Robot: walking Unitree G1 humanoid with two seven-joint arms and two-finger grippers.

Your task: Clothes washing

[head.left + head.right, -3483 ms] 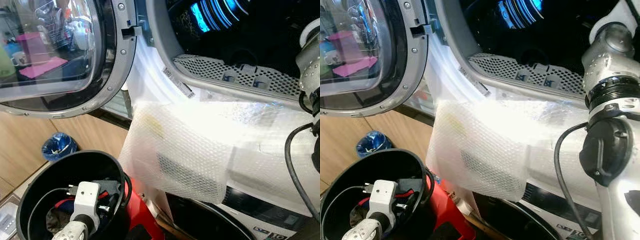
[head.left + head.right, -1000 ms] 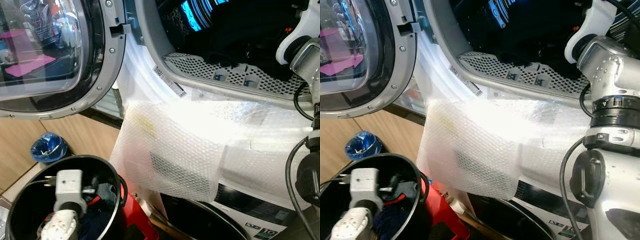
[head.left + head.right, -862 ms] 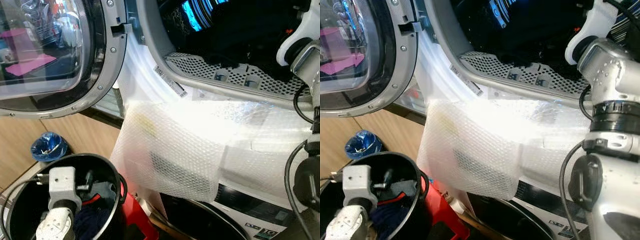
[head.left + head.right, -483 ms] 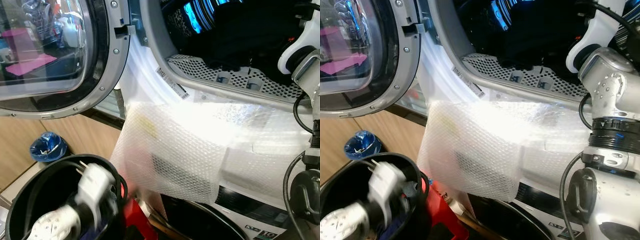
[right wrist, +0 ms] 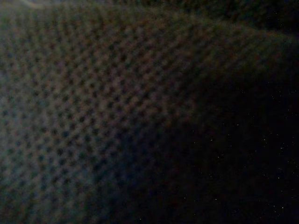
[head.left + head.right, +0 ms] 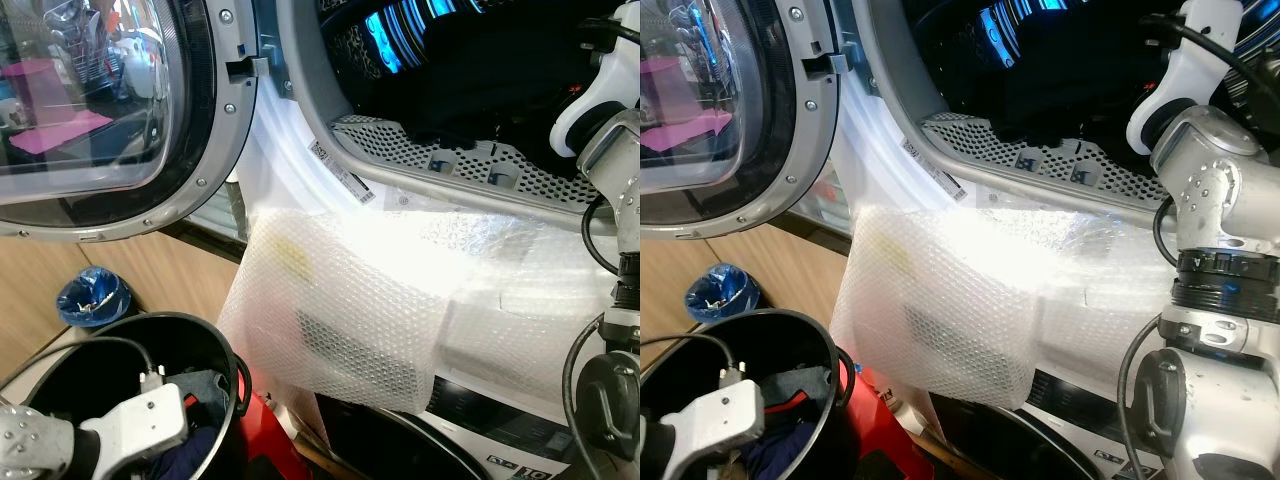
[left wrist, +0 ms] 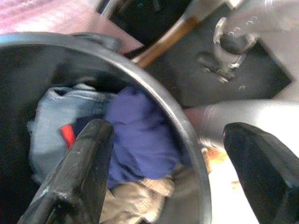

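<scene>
The heap of clothes, blue, denim and beige (image 7: 126, 154), lies in the round black laundry bucket (image 6: 215, 345) at seven o'clock from the silver-rimmed washer drum opening (image 6: 470, 165). Over it hangs the left end effector (image 7: 163, 172), fingers spread wide and empty. The right end effector reaches into the drum; I cannot tell its state. Loading looks underway; next the left should probably descend and pinch a garment.
</scene>
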